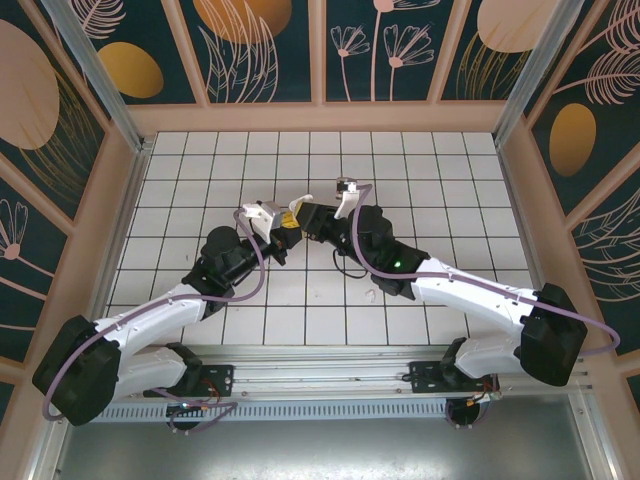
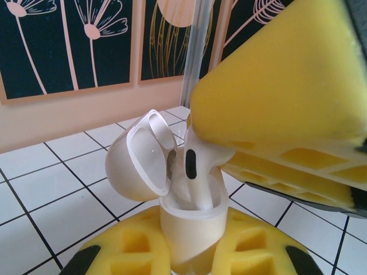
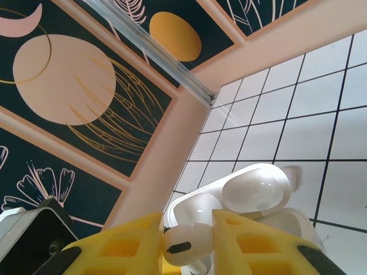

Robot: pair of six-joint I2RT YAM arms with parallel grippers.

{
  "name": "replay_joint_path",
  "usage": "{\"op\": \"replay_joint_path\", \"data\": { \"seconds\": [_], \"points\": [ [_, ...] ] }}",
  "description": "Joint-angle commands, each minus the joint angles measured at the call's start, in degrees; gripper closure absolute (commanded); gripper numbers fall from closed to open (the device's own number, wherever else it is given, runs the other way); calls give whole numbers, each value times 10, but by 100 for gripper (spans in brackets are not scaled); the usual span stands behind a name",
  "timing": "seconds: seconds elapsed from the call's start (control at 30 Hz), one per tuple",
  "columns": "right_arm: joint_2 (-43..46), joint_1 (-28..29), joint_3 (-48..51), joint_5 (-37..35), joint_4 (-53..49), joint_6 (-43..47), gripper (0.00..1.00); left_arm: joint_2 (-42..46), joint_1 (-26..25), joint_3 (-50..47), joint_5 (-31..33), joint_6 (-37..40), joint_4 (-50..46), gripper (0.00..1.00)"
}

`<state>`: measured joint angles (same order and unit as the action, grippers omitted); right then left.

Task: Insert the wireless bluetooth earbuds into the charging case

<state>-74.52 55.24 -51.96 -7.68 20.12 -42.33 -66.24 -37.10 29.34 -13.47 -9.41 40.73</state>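
White tiled worktop (image 1: 400, 180) is lying inside flower-painted walls (image 1: 270, 50). Bare tiles are surrounding both claws, with the walls standing well apart. Left claw (image 2: 192, 252) is clamping the charging case (image 2: 189, 226) upright, its lid (image 2: 143, 163) hinged open. Right claw (image 3: 184, 247) is pinching one earbud (image 2: 194, 166), stem pointing down into the case, long axis near upright.

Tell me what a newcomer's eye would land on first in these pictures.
The left gripper and right gripper meet tip to tip over the middle of the white tiled table. Up close, the left's yellow jaws clamp an open charging case, lid tipped back, and the right's hold a white earbud stem-down in its mouth.
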Motion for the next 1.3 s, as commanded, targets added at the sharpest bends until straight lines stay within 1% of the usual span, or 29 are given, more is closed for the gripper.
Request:
{"op": "replay_joint_path", "data": {
  "seconds": [0.0, 0.47, 0.77, 1.0, 1.27],
  "points": [
    [-7, 16, 4, 16, -63, 4, 72, 23, -2, 16, 13, 7, 62, 100],
    [-1, 17, -12, -8, -89, 9, 65, 27, -2, 16, 11, 9, 55, 100],
    [8, 16, -22, -29, -116, 11, 65, 31, -2, 13, 10, 10, 52, 100],
    [22, 16, -40, -41, -140, 20, 63, 36, -2, 12, 9, 13, 47, 100],
    [48, 15, -68, -53, -176, 56, 62, 38, -2, 13, -1, 27, 20, 100]
  ]
}}
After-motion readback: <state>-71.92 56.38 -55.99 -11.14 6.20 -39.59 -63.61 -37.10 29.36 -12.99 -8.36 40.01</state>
